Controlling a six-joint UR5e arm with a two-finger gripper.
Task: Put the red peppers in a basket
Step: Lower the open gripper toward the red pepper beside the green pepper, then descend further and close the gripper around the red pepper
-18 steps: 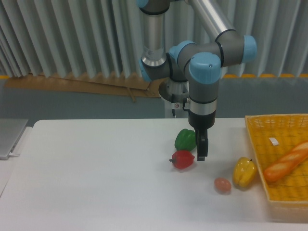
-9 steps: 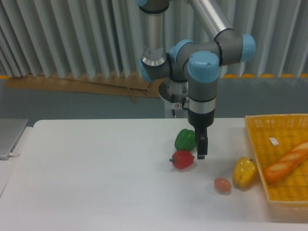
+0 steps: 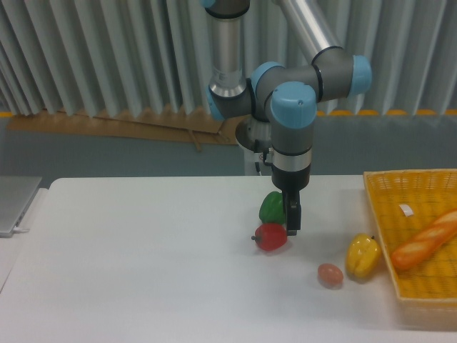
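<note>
The red pepper [image 3: 271,236] lies on the white table near the middle, its dark stem pointing left. My gripper [image 3: 291,227] hangs straight down at the pepper's upper right edge, touching or nearly touching it. It shows edge-on as one dark finger, so whether it is open or shut cannot be told. The yellow-orange wicker basket [image 3: 389,221] stands at the right edge of the table, well apart from the pepper.
A green pepper [image 3: 271,207] sits just behind the red one, partly behind the gripper. A yellow pepper [image 3: 363,256] and a small brownish egg-like thing [image 3: 330,274] lie to the left of the basket. A bread loaf [image 3: 425,240] lies inside the basket. A grey flat object [image 3: 14,204] is at the left edge.
The arm has shifted a little to the left, bringing the gripper from beside the red pepper to its upper right edge. The pepper has not moved.
</note>
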